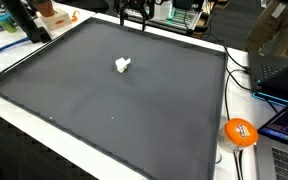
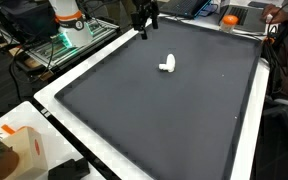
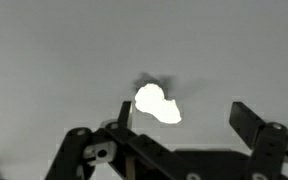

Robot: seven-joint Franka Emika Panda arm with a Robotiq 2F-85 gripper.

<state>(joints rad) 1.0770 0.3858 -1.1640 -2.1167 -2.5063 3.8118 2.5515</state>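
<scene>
A small white lumpy object (image 1: 123,66) lies on the dark grey mat (image 1: 94,110), toward its far half; it shows in both exterior views (image 2: 168,65). My gripper (image 1: 136,14) hangs in the air near the mat's far edge, apart from the object, and also shows in an exterior view (image 2: 144,18). In the wrist view the white object (image 3: 156,103) appears bright and overexposed on the mat (image 3: 54,60), just ahead of the left finger of my gripper (image 3: 184,118). The fingers are spread wide and hold nothing.
The mat lies on a white-rimmed table (image 2: 84,75). An orange round item (image 1: 240,132) sits at the mat's corner, with laptops and cables (image 1: 279,70) beside it. A cardboard box (image 2: 19,150) and a white and orange device (image 2: 69,18) stand off the mat.
</scene>
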